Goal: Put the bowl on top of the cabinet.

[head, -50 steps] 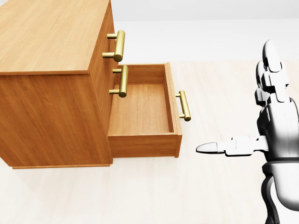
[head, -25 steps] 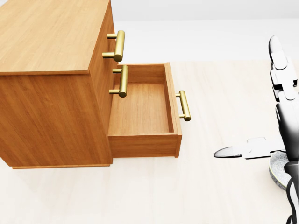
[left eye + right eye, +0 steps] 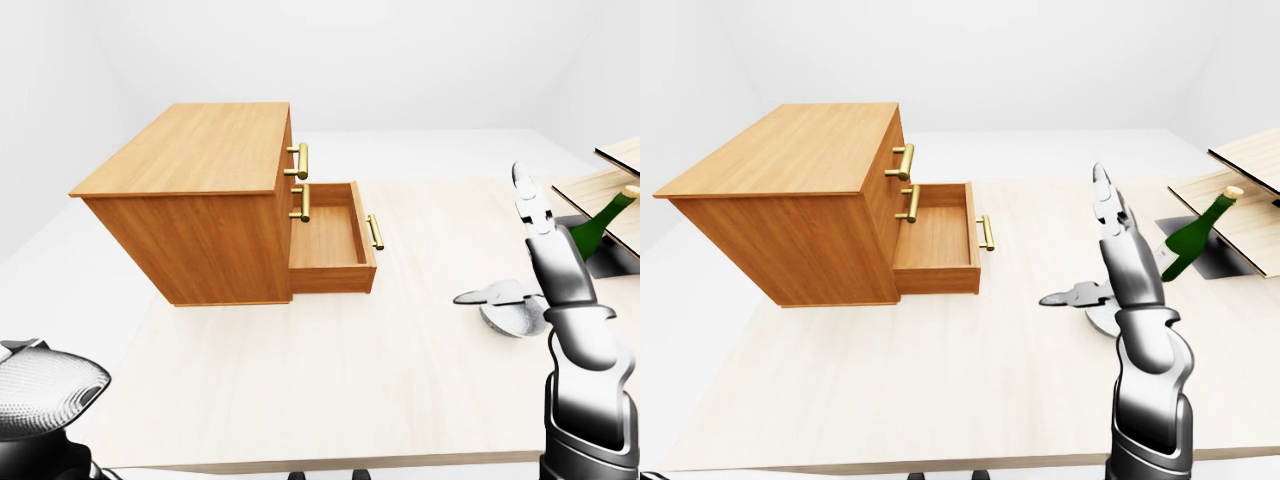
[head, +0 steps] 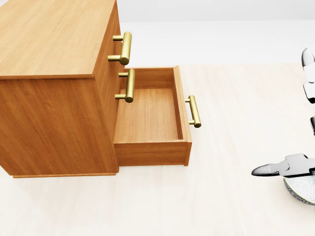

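Note:
The wooden cabinet (image 3: 200, 150) stands on the pale table at the left of the left-eye view, its flat top bare. Its lower drawer (image 4: 150, 115) is pulled out and holds nothing. A grey speckled bowl (image 3: 515, 318) rests on the table at the right, far from the cabinet. My right hand (image 3: 498, 245) hovers high above the table, nearer to me than the bowl, open: its fingers point up and its thumb (image 4: 275, 168) points left. In the head view only an edge of the bowl (image 4: 301, 189) shows. My left hand does not show.
A green bottle (image 3: 1192, 245) leans by a dark tray and wooden boards (image 3: 1240, 205) at the right edge. Brass handles (image 4: 125, 48) stick out from the drawer fronts. The table's near edge (image 3: 330, 462) runs along the bottom. A rounded grey part of my left arm (image 3: 45, 385) sits bottom left.
My right hand has slid to the right in the head view, uncovering part of the bowl behind it. Cabinet and drawer have not moved.

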